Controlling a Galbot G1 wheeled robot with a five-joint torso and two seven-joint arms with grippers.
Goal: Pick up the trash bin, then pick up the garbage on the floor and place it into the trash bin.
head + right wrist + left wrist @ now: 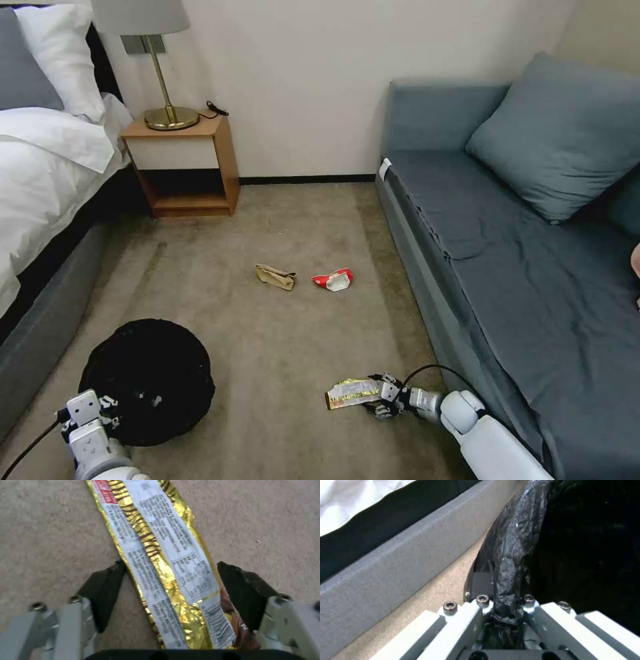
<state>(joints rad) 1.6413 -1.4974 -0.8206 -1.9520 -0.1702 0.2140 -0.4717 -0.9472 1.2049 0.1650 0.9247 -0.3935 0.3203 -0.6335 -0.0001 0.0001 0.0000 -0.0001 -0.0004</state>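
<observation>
snack wrapper (160, 567) flat, lengthwise between right gripper (170, 592) fingers

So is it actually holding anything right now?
Left gripper clamps the black-bag-lined round trash bin by its rim; open right gripper straddles the gold snack wrapper, ungripped.

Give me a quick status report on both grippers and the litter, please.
Left gripper shut on trash bin rim. Right gripper open, straddling snack wrapper on carpet. Brown paper bag and red-and-white wrapper on floor ahead. Nothing in the way.

Soft, even room light in the head view; both wrist views are blurry, with the bin liner (586, 542) nearly featureless black.
</observation>
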